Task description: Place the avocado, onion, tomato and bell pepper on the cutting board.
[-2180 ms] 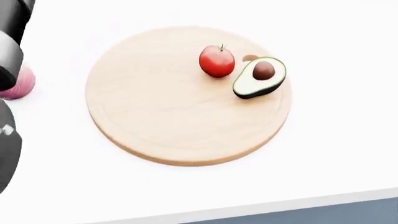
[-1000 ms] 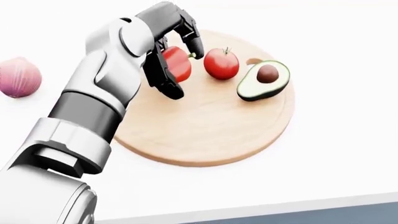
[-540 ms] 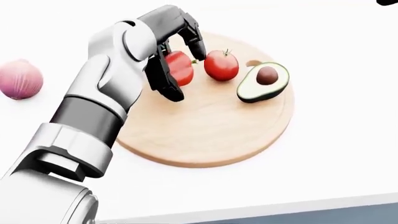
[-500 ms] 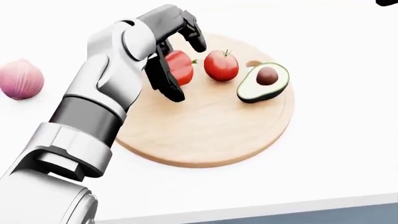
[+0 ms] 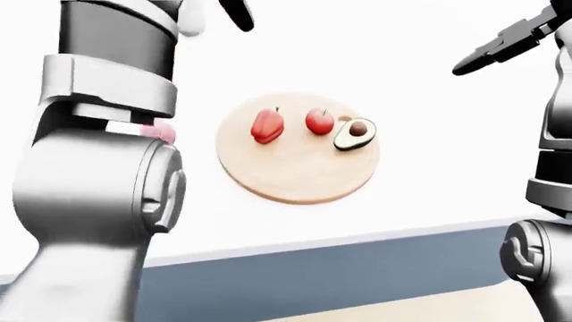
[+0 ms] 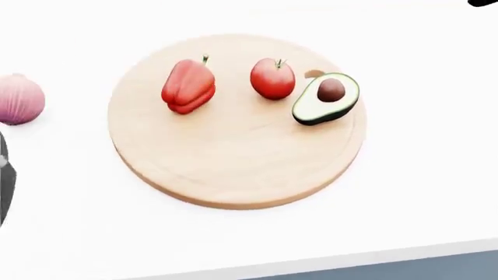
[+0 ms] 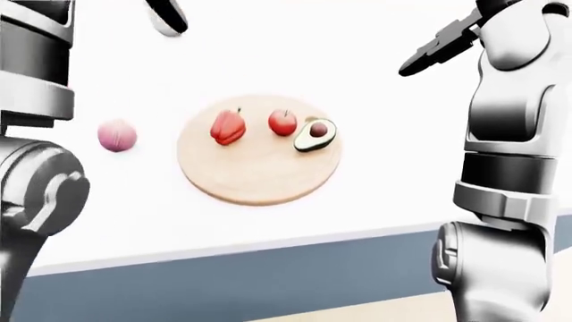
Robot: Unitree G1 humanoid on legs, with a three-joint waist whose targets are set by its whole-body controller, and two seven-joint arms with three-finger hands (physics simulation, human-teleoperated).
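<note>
A round, pale wooden cutting board (image 6: pixel 233 169) lies on the smooth white counter (image 6: pixel 420 192). On its far half sit a glossy, lobed red bell pepper (image 6: pixel 187 86), a shiny round tomato (image 6: pixel 272 78) and a halved avocado (image 6: pixel 324 98) showing its brown pit. The papery pink onion (image 6: pixel 18 100) rests off the board to the left. The right hand (image 7: pixel 440 45) hangs high on the right, fingers together. Only a dark fingertip of the left hand (image 7: pixel 166 15) shows, so I cannot tell its state.
</note>
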